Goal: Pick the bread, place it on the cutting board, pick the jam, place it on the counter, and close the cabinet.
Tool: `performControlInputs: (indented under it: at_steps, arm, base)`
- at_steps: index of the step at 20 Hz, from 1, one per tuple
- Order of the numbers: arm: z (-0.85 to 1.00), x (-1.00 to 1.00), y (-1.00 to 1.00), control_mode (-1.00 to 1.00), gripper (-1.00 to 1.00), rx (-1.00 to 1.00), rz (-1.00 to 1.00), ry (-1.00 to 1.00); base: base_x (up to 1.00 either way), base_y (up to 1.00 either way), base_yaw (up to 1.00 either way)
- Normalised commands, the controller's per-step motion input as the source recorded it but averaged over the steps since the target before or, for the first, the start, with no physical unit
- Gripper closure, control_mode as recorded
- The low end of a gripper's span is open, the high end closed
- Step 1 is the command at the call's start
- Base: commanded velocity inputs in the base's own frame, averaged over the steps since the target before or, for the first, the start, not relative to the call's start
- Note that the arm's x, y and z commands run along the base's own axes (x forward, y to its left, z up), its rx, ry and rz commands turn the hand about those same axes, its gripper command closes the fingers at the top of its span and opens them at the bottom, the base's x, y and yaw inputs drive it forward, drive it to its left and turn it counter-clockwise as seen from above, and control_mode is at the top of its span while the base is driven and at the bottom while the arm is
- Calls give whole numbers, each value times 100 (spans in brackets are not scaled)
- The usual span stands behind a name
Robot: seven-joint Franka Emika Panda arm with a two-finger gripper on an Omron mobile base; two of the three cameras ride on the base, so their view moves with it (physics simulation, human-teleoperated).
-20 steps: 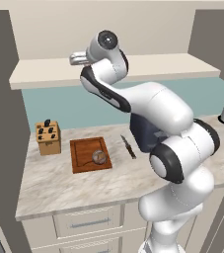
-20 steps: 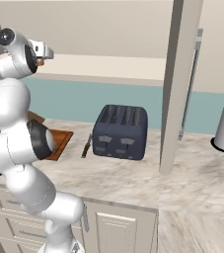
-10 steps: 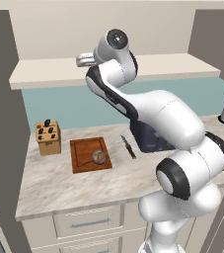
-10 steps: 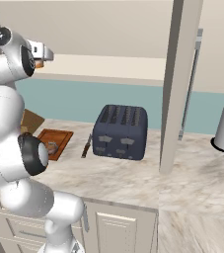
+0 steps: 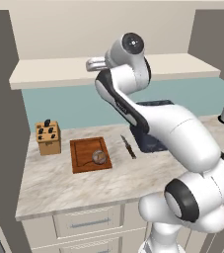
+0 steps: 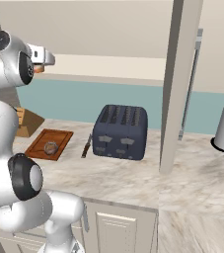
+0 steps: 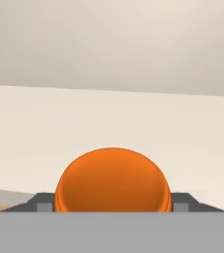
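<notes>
Fingers [image 7: 182, 202] flank jam [image 7: 113, 180] closely on cabinet [image 7: 133, 123] shelf; contact unclear.

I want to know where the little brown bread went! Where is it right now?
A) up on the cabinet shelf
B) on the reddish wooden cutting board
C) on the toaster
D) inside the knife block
B: the bread sits on the cutting board, which lies on the counter beside the knife block.
</notes>
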Motion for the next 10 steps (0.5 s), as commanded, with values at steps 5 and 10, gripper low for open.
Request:
performControlInputs:
  at_steps: [5,10]
  arm:
    - [0,-48,-26,-100,100,0,0,0]
    - [-2,-49,-27,-100,100,0,0,0]
  base:
    - [0,0,0]
    - [0,0,0]
